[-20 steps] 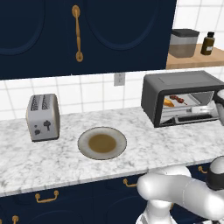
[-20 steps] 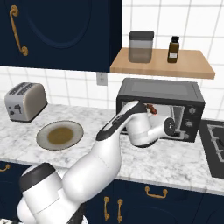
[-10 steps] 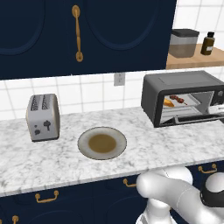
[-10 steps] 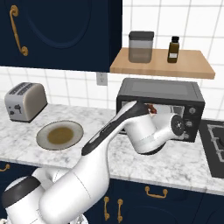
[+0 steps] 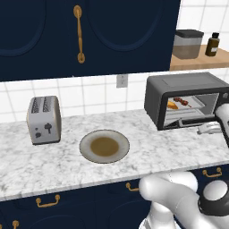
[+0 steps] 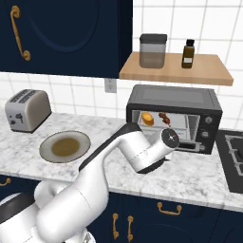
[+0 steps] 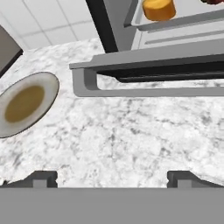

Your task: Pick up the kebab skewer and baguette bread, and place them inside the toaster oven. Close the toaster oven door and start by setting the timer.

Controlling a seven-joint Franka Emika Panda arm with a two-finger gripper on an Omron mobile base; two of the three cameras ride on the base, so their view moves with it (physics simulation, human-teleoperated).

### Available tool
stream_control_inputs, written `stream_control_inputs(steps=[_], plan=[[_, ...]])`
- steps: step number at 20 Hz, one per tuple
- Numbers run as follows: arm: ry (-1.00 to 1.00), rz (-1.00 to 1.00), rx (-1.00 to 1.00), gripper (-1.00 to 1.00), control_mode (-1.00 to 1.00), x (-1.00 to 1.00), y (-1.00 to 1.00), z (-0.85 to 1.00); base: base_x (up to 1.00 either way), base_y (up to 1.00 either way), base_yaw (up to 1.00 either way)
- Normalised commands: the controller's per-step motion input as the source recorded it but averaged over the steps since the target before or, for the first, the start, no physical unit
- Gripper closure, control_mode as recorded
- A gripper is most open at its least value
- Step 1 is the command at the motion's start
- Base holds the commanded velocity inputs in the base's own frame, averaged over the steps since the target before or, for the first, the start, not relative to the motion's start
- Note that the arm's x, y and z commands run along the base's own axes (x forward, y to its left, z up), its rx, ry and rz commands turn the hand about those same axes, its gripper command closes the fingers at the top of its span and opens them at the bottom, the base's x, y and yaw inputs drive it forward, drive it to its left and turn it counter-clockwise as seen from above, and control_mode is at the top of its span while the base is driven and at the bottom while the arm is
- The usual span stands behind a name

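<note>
Baguette bread (image 6: 148,118) and kebab skewer (image 6: 164,117) lie on the rack inside the toaster oven (image 6: 173,101). Toaster oven door (image 7: 148,74) hangs open over the bench (image 7: 122,140). Claw (image 7: 112,177) spread wide, released, holding nothing, below the door handle.

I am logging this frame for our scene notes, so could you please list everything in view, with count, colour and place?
toaster oven: one, dark grey, on the counter under the shelf
toaster oven door: one, folded down open
baguette bread: one, golden-orange, on the oven tray
kebab skewer: one, dark red, beside the bread
plate: one, grey with brown centre, mid-counter
toaster: one, silver, left on the counter
canister: one, grey, on the wooden shelf
bottle: one, brown, on the shelf
stove: one, dark, far right
end effector: one, dark tips apart, empty, above the counter
</note>
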Motion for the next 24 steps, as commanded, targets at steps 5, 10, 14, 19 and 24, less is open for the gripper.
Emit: stream_control_inputs(steps=[5,10,14,19,24], plan=[[0.02,0.00,-0.01,-1.00,-1.00,0.44,0.00,-0.26,0.00,0.00,0.00],[-0.01,-0.01,0.00,-1.00,-1.00,0.58,0.00,-0.27,0.00,0.00,0.00],[-0.03,-0.01,0.00,-1.00,-1.00,0.71,0.00,0.00,0.00,0.00,0.00],[-0.03,-0.02,0.00,-1.00,-1.00,0.67,0.00,0.00,0.00,0.00,0.00],[-0.03,-0.01,0.00,-1.00,-1.00,0.77,-0.07,0.09,0.00,0.00,0.00]])
